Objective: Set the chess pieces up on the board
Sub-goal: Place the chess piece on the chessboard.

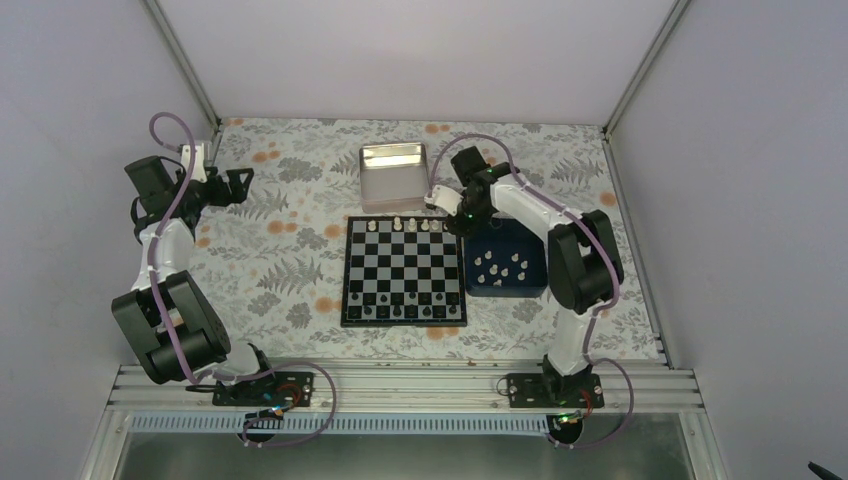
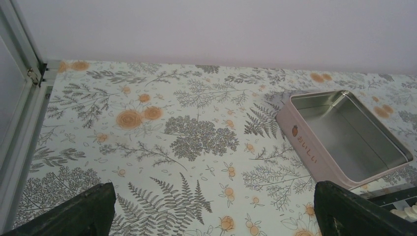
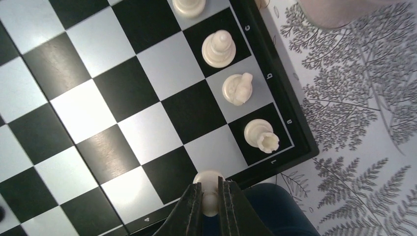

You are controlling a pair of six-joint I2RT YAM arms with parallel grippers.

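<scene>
At centre frame lay the board [image 1: 404, 270]; right of it the dark blue tray [image 1: 500, 289] held cream chess pieces [image 1: 497, 265]. At the board's upper-right corner the right jaws pinched one piece [image 3: 209, 180]. Beyond sat the silver tin [image 1: 392, 172]; the left jaws gaped wide.

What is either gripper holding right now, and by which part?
Right gripper pinches a white pawn by its body, below the head; left gripper holds nothing.

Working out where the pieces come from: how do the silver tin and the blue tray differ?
The silver tin is shiny and empty; the blue tray is dark and holds white pieces. The tin lies beyond the board's far edge, the tray at its right side. Both are open-topped.
</scene>
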